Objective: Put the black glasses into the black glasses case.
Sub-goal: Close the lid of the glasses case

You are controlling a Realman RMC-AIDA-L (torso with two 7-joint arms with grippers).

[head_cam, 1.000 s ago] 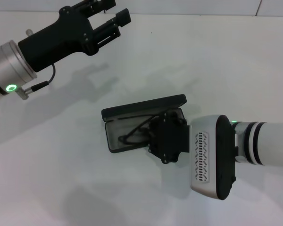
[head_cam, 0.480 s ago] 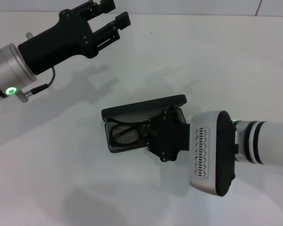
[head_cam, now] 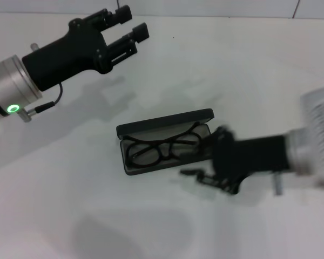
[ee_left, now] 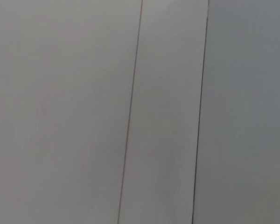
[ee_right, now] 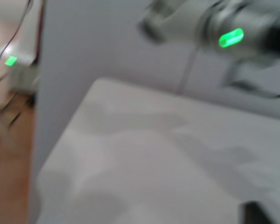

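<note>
The black glasses [head_cam: 161, 149] lie inside the open black glasses case [head_cam: 130, 167] at the middle of the white table, lenses side by side along the case's length. The case lid [head_cam: 164, 123] stands raised behind them. My right gripper [head_cam: 196, 159] is blurred by motion, just off the case's right end, nearly closed and holding nothing. My left gripper [head_cam: 128, 24] hangs raised at the far left, open and empty, well away from the case. The left wrist view shows only a grey panelled wall. The right wrist view shows neither the case nor the glasses.
The white table [head_cam: 259, 75] carries nothing else that shows. In the right wrist view the table's edge [ee_right: 65, 140] drops to a brown floor [ee_right: 9, 177], and the left arm with its green light [ee_right: 231, 37] shows above.
My right gripper was over the case with the glasses. It has left them in the case and swung back to the right. The left gripper has shifted slightly.
</note>
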